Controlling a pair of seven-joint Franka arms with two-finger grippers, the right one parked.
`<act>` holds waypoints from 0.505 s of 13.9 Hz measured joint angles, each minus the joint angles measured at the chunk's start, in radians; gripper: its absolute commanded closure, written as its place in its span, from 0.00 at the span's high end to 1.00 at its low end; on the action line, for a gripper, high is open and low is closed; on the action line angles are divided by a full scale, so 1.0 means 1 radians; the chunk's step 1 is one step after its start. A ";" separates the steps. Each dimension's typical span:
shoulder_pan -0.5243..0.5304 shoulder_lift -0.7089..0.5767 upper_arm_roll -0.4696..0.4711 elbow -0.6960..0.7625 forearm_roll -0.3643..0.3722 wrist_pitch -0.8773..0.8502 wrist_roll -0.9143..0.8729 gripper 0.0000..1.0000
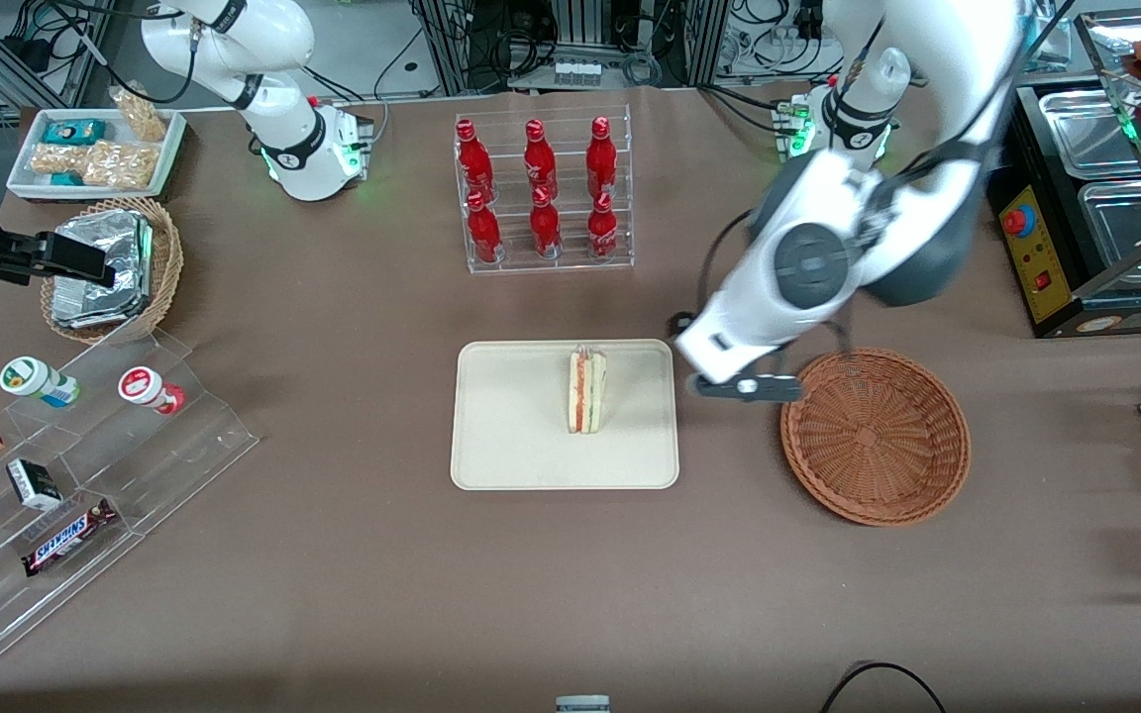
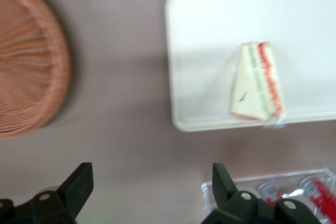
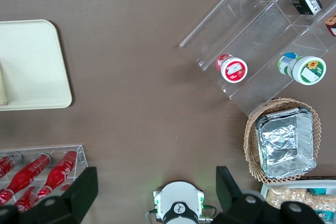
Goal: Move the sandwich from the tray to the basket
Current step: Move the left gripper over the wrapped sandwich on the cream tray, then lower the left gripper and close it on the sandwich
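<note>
The sandwich (image 1: 586, 390), a wedge with pale bread and a red-orange filling line, lies on the cream rectangular tray (image 1: 511, 416). Beside that tray, toward the working arm's end, sits the round brown wicker basket (image 1: 876, 436), with nothing in it. My gripper (image 1: 747, 386) hangs above the table between tray and basket, its fingertips hidden in the front view. In the left wrist view the gripper (image 2: 153, 174) is open with only table between its fingers; the sandwich (image 2: 258, 82), the tray (image 2: 205, 51) and the basket (image 2: 31, 61) all stand apart from it.
A clear rack (image 1: 547, 188) of red bottles stands farther from the front camera than the tray. A black oven (image 1: 1095, 248) is at the working arm's end. Toward the parked arm's end are a clear stepped shelf (image 1: 135, 465) and a basket holding a foil package (image 1: 107, 267).
</note>
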 measured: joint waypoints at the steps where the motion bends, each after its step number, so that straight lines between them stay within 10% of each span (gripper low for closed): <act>1: -0.029 0.031 0.000 0.006 0.000 0.033 -0.034 1.00; 7: -0.160 0.216 0.001 0.107 0.003 0.164 -0.156 1.00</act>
